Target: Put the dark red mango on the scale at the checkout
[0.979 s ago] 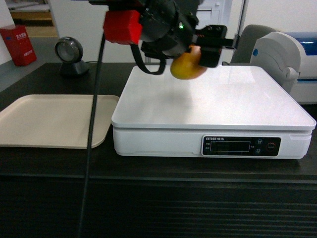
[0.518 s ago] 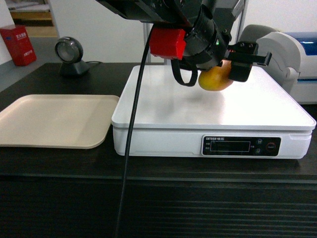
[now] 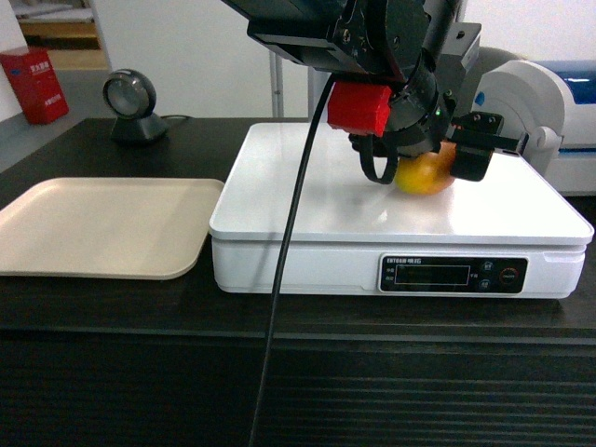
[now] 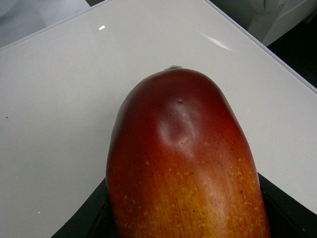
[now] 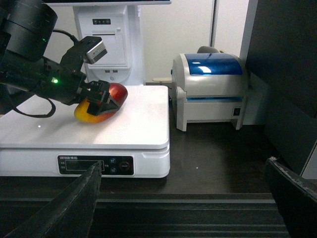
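Dark red mango (image 5: pixel 101 103) lies low over the right rear part of the scale (image 3: pixel 307 200), contact with the top not determinable; long axis roughly level, red end toward the label printer (image 5: pixel 210 89), yellow end toward the left arm; left fingers (image 5: pixel 99 99) pinch it about the middle; scale stands on the bench (image 3: pixel 102 298), beige tray (image 3: pixel 93 223) just left; right fingers (image 5: pixel 74 203) spread apart, holding nothing, well clear.
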Controlling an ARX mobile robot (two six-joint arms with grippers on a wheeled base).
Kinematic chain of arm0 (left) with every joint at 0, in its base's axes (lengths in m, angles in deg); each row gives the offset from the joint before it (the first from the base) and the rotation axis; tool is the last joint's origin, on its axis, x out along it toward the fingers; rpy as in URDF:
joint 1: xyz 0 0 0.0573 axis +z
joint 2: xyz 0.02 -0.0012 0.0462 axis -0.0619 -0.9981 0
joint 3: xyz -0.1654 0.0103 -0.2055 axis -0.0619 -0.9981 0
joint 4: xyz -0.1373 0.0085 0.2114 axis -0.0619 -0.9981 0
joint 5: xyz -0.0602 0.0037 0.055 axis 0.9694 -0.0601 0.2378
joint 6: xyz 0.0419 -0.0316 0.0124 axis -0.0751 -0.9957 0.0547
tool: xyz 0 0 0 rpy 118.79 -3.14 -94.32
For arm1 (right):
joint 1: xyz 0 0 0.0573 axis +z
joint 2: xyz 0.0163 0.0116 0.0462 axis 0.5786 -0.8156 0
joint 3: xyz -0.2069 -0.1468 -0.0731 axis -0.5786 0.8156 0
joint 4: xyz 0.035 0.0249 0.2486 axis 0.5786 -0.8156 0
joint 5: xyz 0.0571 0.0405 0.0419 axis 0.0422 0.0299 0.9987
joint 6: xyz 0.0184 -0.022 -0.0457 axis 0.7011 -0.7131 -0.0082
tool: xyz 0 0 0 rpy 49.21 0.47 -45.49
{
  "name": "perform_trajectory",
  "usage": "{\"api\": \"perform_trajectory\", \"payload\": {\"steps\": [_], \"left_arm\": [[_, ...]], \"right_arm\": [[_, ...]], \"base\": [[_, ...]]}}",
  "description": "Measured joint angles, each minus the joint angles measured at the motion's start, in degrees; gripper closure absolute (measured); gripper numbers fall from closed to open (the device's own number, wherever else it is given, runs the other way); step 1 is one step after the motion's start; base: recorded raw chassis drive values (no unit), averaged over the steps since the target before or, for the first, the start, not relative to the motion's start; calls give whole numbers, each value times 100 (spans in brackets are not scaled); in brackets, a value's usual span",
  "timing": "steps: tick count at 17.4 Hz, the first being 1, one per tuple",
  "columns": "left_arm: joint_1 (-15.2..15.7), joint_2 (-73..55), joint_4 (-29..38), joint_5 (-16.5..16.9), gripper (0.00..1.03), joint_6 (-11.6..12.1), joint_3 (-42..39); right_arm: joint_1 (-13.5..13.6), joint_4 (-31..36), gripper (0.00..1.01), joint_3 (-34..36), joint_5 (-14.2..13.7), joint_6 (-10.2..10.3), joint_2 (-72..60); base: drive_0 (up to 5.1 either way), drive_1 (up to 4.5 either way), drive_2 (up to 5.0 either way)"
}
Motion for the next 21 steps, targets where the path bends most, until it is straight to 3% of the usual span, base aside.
{"api": "perform_trajectory", "payload": {"steps": [1, 5, 11, 17, 19, 21], "left_arm": [[2, 0, -13, 4, 41, 39, 7], [70, 0, 70, 2, 3, 96, -2], [114, 350, 649, 26, 5, 127, -592], [186, 1633, 1359, 236, 5, 35, -1486], [356, 2116, 1716, 313, 5, -57, -2037], [769, 2739, 2109, 367, 5, -223, -2702]], "right_arm": [[0, 0, 3, 0, 0, 0, 0], [0, 0, 3, 0, 0, 0, 0], [0, 0, 3, 0, 0, 0, 0], [0, 0, 3, 0, 0, 0, 0], [0, 0, 3, 0, 0, 0, 0], [0, 0, 3, 0, 0, 0, 0]], "base": [[0, 0, 0], [0, 0, 0], [0, 0, 0], [0, 0, 0], [0, 0, 0], [0, 0, 0]]}}
